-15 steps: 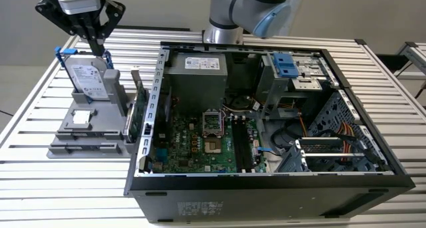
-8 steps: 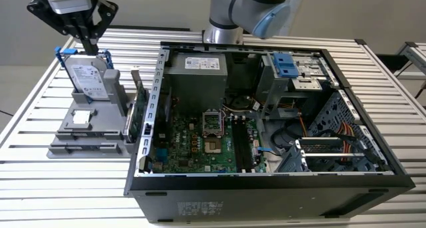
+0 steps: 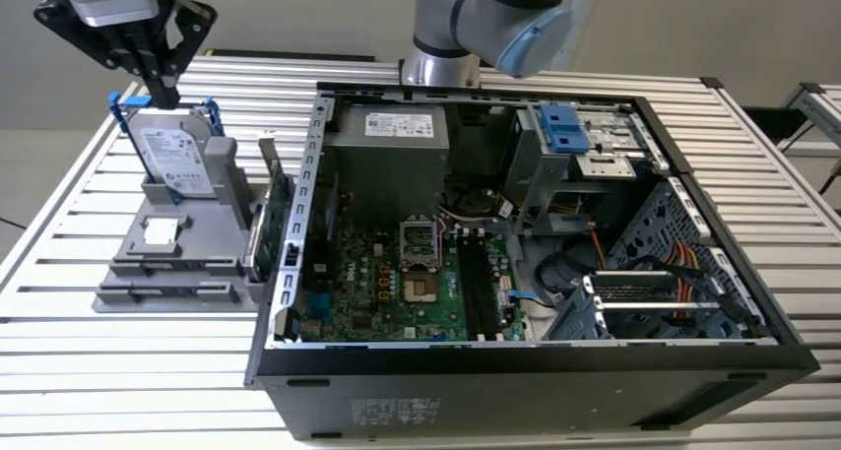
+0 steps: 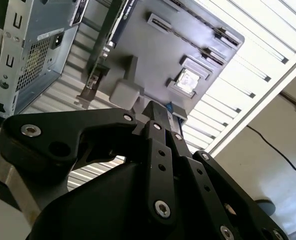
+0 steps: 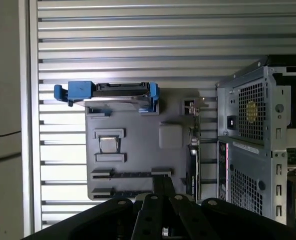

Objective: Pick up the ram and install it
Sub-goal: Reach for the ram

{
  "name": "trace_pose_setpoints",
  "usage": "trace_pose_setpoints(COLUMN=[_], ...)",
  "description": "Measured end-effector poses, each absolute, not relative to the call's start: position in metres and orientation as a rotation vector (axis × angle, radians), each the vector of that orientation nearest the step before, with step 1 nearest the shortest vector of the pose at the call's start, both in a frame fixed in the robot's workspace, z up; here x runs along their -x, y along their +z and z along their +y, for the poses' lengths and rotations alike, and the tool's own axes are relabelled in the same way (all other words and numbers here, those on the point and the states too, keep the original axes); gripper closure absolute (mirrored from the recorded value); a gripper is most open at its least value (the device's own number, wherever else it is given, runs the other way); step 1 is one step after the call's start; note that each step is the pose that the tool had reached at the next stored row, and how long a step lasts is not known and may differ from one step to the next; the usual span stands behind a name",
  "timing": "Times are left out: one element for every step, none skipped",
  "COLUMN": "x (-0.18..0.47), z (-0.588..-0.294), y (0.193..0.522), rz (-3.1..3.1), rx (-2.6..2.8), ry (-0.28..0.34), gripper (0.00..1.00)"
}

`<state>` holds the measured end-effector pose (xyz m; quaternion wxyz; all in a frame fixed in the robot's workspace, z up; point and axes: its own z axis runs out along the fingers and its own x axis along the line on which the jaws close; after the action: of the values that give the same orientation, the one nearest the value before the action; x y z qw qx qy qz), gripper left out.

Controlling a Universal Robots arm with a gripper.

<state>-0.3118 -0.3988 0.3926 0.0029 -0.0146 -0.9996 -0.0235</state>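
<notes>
Gripper (image 3: 163, 94) is hanging high over the grey fixture (image 3: 132, 298), touching nothing. Jaws are reading as drawn together in both wrist views, w/ nothing visibly pinched betw. them.

Ram is proving too thin to pin down for sure. The fixture's two long slots (image 5: 131, 174) are each showing a thin dark line betw. grey end blocks. Am judging the ram to be sitting edge-up in one of them; cannot tell which. The slots are lying at the fixture's end farthest from the hard drive (image 3: 177, 155), w/ the pale chip recess (image 3: 160, 231) betw. them and the drive. Green card (image 3: 272, 224) is standing along the fixture's side, next to the open PC case (image 3: 526, 376).

Key relation: the slots are lying well below the gripper, toward the fixture's near end in the ext. view. Their long axis is running along the ext. view's left–right, parallel to the hard drive's broad face. The jaw linkage is spreading along that same line, so the closing direction is lying along the slots' length, not across the thin faces. Am judging the pick as not yet begun.
</notes>
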Motion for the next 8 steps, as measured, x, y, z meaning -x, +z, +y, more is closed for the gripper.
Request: trace_pose_setpoints(x=[0.3148,0.3162,0.3174,0.3187,0.32,0.3212,0.3224,0.3235], z=[-0.3988,-0.3988,-0.3988,-0.3988,-0.3988,-0.3988,-0.3988,-0.3988], y=[0.3926,0.3926,0.3926,0.3926,0.3926,0.3926,0.3926,0.3926], rz=[-3.135,-3.135,-3.135,-3.135,-3.135,-3.135,-3.135,-3.135], rx=[0.046,0.046,0.046,0.046,0.046,0.046,0.046,0.046], ry=[-0.074,-0.074,-0.074,-0.074,-0.074,-0.074,-0.074,-0.074], gripper=[1.0,1.0,1.0,1.0,1.0,1.0,1.0,1.0])
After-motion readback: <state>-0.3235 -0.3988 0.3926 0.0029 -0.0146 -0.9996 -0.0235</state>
